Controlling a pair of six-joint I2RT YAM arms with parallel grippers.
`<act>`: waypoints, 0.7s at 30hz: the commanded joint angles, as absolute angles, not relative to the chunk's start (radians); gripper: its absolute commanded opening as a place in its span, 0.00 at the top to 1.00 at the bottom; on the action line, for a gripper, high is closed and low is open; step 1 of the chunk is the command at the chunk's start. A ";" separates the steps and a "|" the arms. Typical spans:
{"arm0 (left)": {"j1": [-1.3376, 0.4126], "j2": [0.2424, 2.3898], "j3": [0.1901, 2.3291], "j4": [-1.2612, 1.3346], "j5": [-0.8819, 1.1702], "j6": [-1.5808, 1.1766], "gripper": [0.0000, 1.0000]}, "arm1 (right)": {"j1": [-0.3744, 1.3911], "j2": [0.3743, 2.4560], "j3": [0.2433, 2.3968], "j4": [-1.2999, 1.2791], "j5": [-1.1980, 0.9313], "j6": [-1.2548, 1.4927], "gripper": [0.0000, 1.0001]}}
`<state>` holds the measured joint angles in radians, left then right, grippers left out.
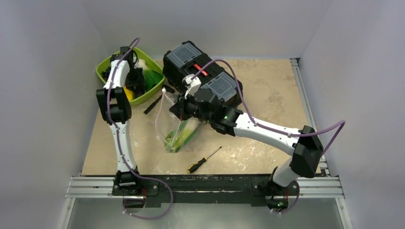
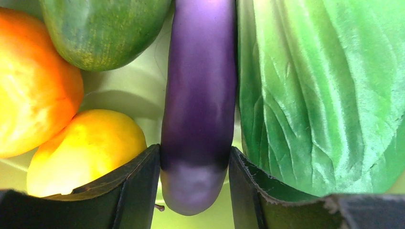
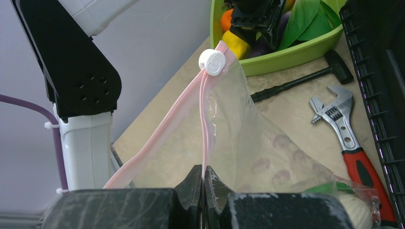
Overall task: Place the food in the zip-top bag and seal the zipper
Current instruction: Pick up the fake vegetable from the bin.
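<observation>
Overhead, the left gripper (image 1: 135,80) is down inside the lime-green tray (image 1: 107,67); the zip-top bag (image 1: 167,119), with a leek (image 1: 187,128) inside, sits on the surface (image 1: 267,95) just beside the tray, held by the right gripper (image 1: 177,109). Left wrist: narrowly parted jaws press both sides of the purple eggplant (image 2: 198,95) in the tray. Right wrist: jaws closed tight on the pink zipper (image 3: 188,107), its white slider (image 3: 212,62) toward the tray

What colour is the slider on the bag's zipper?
The slider is white; right wrist view shows it best.
</observation>
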<state>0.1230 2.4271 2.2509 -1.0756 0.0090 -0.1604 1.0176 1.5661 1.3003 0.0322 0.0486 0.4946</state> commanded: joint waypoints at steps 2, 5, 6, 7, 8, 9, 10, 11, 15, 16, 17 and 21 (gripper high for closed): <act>0.127 2.451 2.294 -1.131 -0.018 -0.149 0.51 | 1.006 1.520 1.290 0.082 0.038 0.502 1.00; 0.126 2.431 2.312 -1.145 -0.024 -0.153 0.67 | 1.004 1.524 1.298 0.078 0.030 0.502 1.00; 0.124 2.414 2.319 -1.153 -0.032 -0.152 0.74 | 1.005 1.524 1.299 0.077 0.028 0.501 1.00; 0.125 2.391 2.321 -1.156 -0.034 -0.151 0.78 | 1.004 1.524 1.302 0.076 0.028 0.500 1.00; 0.126 2.362 2.320 -1.156 -0.035 -0.149 0.81 | 1.005 1.522 1.301 0.075 0.030 0.500 1.00; 0.127 2.328 2.316 -1.154 -0.033 -0.149 0.83 | 1.005 1.522 1.301 0.075 0.031 0.500 1.00; 0.126 2.294 2.313 -1.151 -0.028 -0.149 0.85 | 1.005 1.523 1.301 0.076 0.031 0.503 1.00; 0.128 2.257 2.310 -1.150 -0.022 -0.149 0.86 | 1.004 1.527 1.301 0.074 0.031 0.505 1.00; 0.134 2.124 2.295 -1.174 0.033 -0.169 0.92 | 1.003 1.555 1.308 0.074 0.042 0.510 1.00; 0.134 2.094 2.278 -1.179 0.050 -0.178 0.95 | 1.003 1.562 1.312 0.074 0.045 0.510 1.00; 0.134 2.061 2.252 -1.178 0.072 -0.185 0.98 | 1.002 1.570 1.315 0.076 0.048 0.510 1.00; 0.132 1.920 2.105 -1.194 0.126 -0.218 1.00 | 1.000 1.596 1.336 0.066 0.047 0.509 1.00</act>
<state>0.1249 2.0655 2.2047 -1.1610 0.0505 -0.1810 1.0111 1.5734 1.3003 0.0349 0.0345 0.5007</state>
